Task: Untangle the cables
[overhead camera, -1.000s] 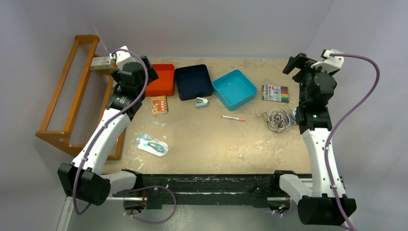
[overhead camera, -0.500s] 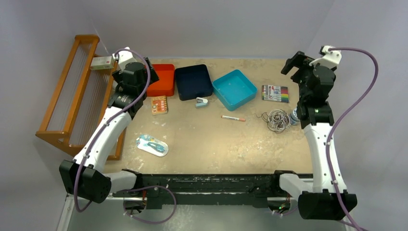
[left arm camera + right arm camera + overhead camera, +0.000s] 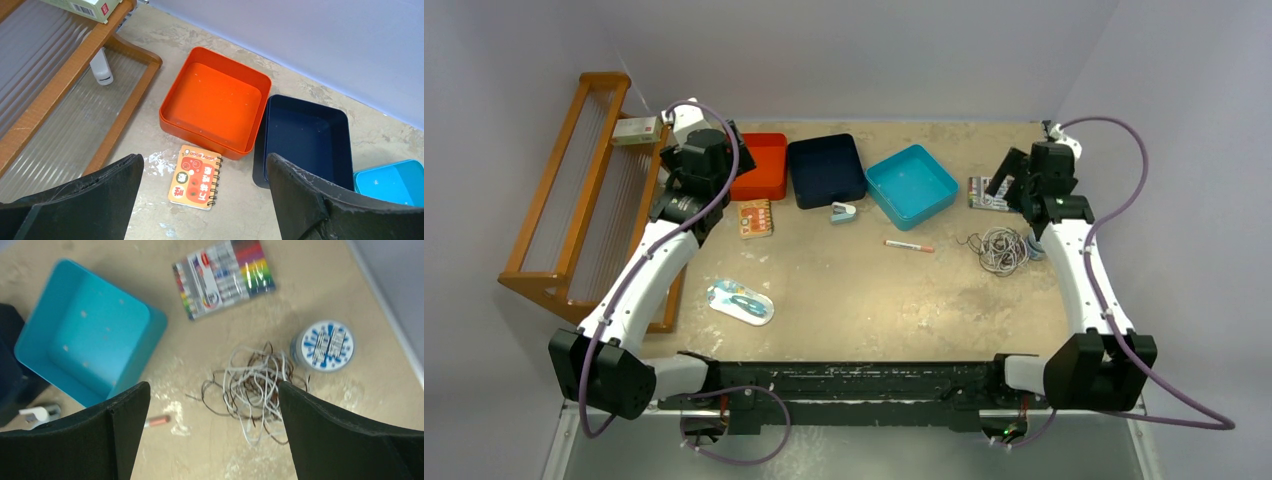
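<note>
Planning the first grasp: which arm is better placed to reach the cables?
Right. The right gripper, open, is coming down on the cables' side of the table; the left gripper, also open, faces the orange tray at the opposite side.

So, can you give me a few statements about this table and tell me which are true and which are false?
1. The cables lie in one tangled heap on the table. True.
2. The right gripper is clamped on the cables. False: it is open and not touching them.
3. The orange tray is empty. True.
4. The pen lies inside the teal tray. False: it lies on the table, outside that tray.
5. The left gripper is open. True.
</note>
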Controlling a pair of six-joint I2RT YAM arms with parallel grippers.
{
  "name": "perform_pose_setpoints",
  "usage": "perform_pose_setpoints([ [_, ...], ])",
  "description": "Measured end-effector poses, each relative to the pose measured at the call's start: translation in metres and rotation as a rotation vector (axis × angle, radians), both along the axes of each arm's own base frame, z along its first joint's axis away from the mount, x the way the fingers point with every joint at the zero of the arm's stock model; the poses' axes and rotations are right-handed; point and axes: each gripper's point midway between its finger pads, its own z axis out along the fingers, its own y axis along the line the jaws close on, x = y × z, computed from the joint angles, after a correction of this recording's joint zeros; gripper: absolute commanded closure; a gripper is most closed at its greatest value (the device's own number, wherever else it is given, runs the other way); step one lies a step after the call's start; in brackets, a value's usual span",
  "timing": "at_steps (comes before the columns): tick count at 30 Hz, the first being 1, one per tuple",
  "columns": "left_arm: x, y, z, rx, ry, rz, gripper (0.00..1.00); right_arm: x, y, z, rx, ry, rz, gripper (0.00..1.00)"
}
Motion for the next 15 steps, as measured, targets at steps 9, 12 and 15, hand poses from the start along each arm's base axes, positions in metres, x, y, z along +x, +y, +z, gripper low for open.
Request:
perform_pose_setpoints([
  [9,-0.001,-0.005,-0.001,0.012,0.005,-0.018,0.09,-0.025,0.009,-0.074,0.119,0.173,-0.076,0.01],
  [12,-0.001,-0.005,-0.003,0.015,0.009,-0.018,0.09,-0.03,0.006,-0.095,0.115,0.227,-0.11,0.0],
  [15,-0.002,-0.005,-0.005,0.016,0.013,-0.018,0.09,-0.037,0.0,-0.123,0.094,0.303,-0.148,0.0],
])
